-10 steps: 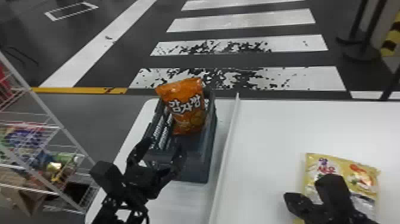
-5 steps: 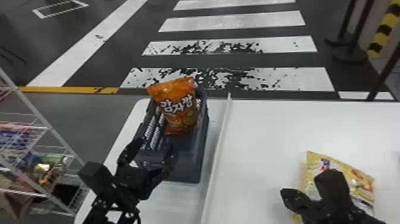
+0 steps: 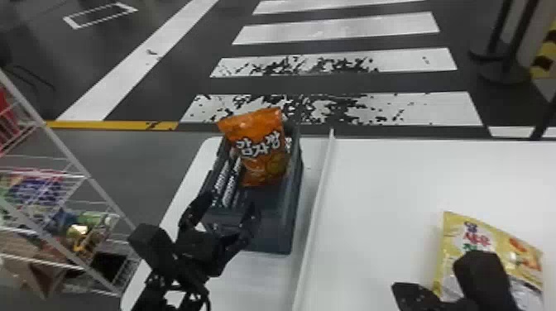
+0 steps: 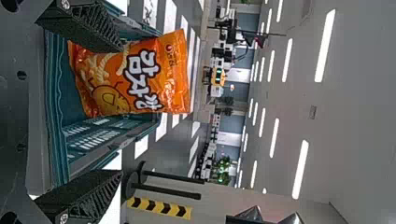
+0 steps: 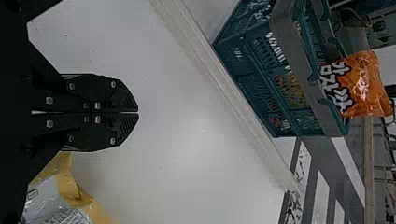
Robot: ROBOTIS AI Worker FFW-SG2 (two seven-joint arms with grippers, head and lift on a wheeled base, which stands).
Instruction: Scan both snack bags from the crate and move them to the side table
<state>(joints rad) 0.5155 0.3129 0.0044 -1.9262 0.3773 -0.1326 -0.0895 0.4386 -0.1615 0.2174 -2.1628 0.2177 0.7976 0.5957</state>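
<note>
In the head view one crate (image 3: 269, 227) sits at the far left corner of the white bench (image 3: 397, 182), left of a raised strip (image 3: 313, 223). There are two snack bags: an orange bag (image 3: 260, 149) leans upright inside the crate toward its far end, its top above the rim, and a yellow bag (image 3: 455, 248) lies on the bench toward the near right. The left end effector (image 3: 226, 206) is open at the crate's near end. The right end effector (image 3: 403, 291) is over the yellow bag's near side, hiding part of it; its arm is cut off by the bottom edge. One wire rack (image 3: 87, 178) stands beyond the bench's left edge, its packets hard to make out. In the left wrist view the two fingers (image 4: 84, 196) are spread wide, one overlapping part of the orange bag; I cannot tell whether they touch. In the right wrist view the two fingers (image 5: 105, 95) are pressed together, holding nothing. The yellow bag is cut off beside them, and the crate's side hides the orange bag's lower part.
</note>
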